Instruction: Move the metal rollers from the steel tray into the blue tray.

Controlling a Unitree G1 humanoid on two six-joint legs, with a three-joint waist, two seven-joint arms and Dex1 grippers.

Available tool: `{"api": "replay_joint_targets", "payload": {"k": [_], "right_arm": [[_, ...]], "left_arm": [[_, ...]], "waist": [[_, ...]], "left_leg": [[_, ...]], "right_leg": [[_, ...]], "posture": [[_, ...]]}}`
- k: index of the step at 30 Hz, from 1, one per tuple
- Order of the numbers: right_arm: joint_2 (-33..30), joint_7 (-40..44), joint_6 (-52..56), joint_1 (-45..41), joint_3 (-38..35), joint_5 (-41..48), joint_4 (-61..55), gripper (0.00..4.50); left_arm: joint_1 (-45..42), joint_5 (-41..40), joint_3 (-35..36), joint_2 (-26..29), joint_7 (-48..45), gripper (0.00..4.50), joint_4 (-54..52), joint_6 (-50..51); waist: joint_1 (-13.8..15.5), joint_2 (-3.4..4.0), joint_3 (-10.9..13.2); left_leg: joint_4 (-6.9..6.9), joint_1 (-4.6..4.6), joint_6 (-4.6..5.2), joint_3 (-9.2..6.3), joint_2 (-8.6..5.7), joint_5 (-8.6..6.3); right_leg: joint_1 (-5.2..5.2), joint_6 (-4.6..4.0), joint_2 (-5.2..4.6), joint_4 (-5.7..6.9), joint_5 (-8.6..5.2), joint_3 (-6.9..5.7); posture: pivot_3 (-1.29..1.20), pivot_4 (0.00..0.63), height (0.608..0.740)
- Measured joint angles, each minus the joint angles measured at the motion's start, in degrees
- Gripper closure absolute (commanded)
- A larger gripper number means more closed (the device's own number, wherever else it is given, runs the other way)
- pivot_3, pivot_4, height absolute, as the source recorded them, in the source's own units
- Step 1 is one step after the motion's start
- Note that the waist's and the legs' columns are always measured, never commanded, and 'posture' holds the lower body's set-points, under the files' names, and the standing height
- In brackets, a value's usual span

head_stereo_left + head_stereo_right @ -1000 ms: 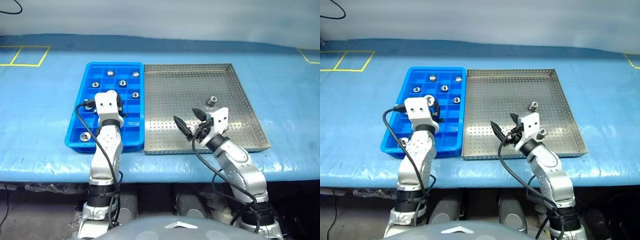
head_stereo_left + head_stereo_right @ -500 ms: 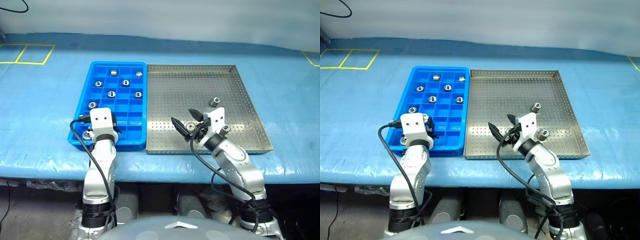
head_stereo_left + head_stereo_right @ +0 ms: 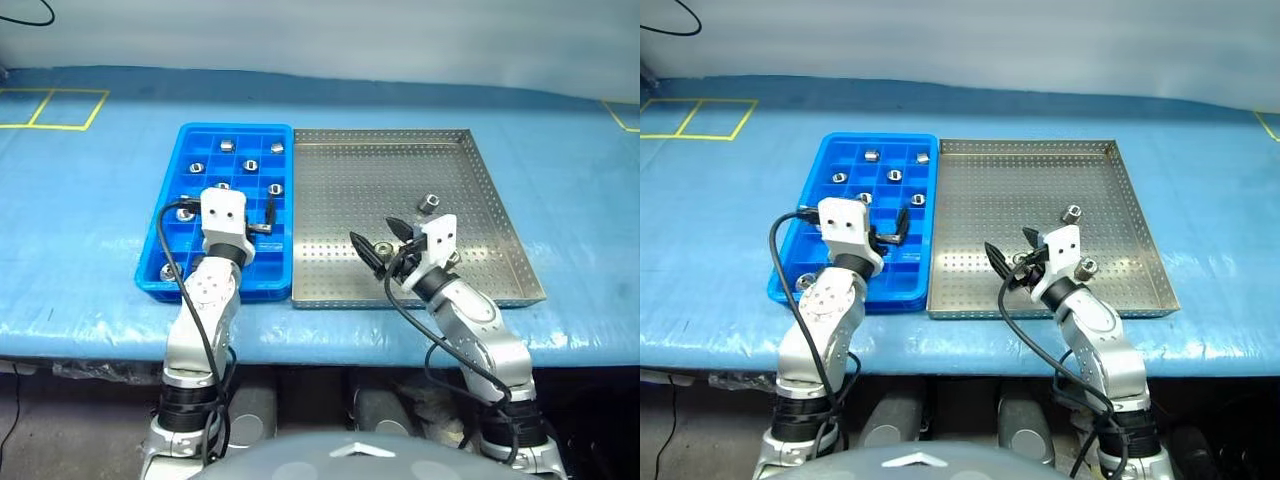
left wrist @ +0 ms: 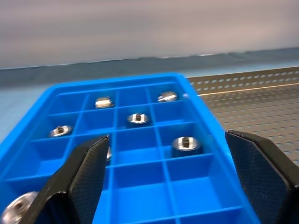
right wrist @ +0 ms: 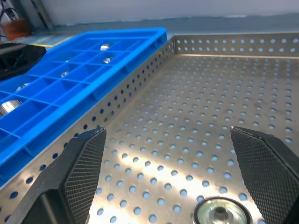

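Currently, three metal rollers remain on the steel tray [image 3: 500, 210]: one roller [image 5: 219, 213] lies just ahead of the right gripper [image 3: 384, 240], low between its two widely spread fingers, a second roller [image 3: 426, 203] stands farther back toward the tray's right side, well apart from the gripper, and a third lies just right of the gripper's wrist. Several more rollers [image 4: 186, 143] already sit in separate compartments of the blue tray [image 3: 165, 278], which lies touching or just beside the steel tray's left rim. The right gripper holds nothing and points roughly level over the perforated floor. The left gripper [image 4: 163, 182] hovers over the near half of the blue tray with its fingers spread wide and nothing between them.

The step in hand appears to be picking up the roller just ahead of the right gripper. To do it well, the right gripper should likely dip and ease forward until the fingertips straddle the roller evenly, then close squarely on its round side; a glancing touch could send the smooth cylinder sliding or rolling across the floor.
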Motion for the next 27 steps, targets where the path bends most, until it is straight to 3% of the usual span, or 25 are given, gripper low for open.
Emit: {"api": "replay_joint_targets", "payload": {"k": [4, 11, 14, 21, 27], "right_arm": [[-3.5, -2.4, 5.9, 0.5, 0.0, -2.3, -0.2, 0.00], [-4.3, -4.3, 13.7, -1.6, 0.7, -3.5, -0.2, 0.00], [-3.6, -4.3, 15.7, -2.9, 0.7, -3.4, 0.4, 0.59], [-3.5, -1.8, 18.1, -6.2, 1.7, -3.3, 2.6, 2.78], [-1.3, 0.5, 14.6, -9.5, 2.6, -3.4, 5.2, 2.78]], "left_arm": [[-0.4, -2.4, -2.4, 3.1, -6.9, 0.13, 0.3, -2.3], [1.6, -10.9, -2.7, 7.3, -18.4, 0.13, -0.9, -4.5], [3.8, -13.7, -2.3, 11.1, -22.8, 0.09, -2.4, -4.8], [6.8, -14.1, -0.5, 17.3, -24.8, 0.09, -4.4, -6.4], [11.3, -13.2, 0.9, 17.9, -23.4, 0.09, -8.6, -7.3]], "waist": [[-0.5, 0.00, 0.0], [-0.9, 0.02, 0.0], [-1.1, 0.03, 0.0], [-0.4, 0.02, 0.0], [1.1, 0.03, 0.0]], "left_leg": [[0.00, 0.00, 0.00, 0.01, 0.00, 0.00], [0.02, 0.05, 0.00, 0.03, 0.04, 0.00], [0.00, 0.04, 0.00, 0.02, 0.05, 0.00], [0.02, 0.05, 0.01, 0.02, 0.05, 0.00], [-0.04, 0.03, 0.01, 0.00, 0.06, 0.00]], "right_leg": [[-0.01, -0.07, 0.00, 0.01, -0.04, 0.01], [0.01, -0.05, 0.01, 0.03, -0.10, 0.01], [0.00, -0.09, 0.01, 0.03, -0.10, 0.00], [0.01, -0.05, 0.01, 0.03, -0.12, -0.01], [-0.03, -0.08, 0.02, 0.03, -0.11, -0.02]], "posture": [[0.08, 0.150, 0.740], [0.10, 0.150, 0.740], [0.12, 0.150, 0.740], [0.23, 0.150, 0.740], [0.36, 0.150, 0.740]]}}
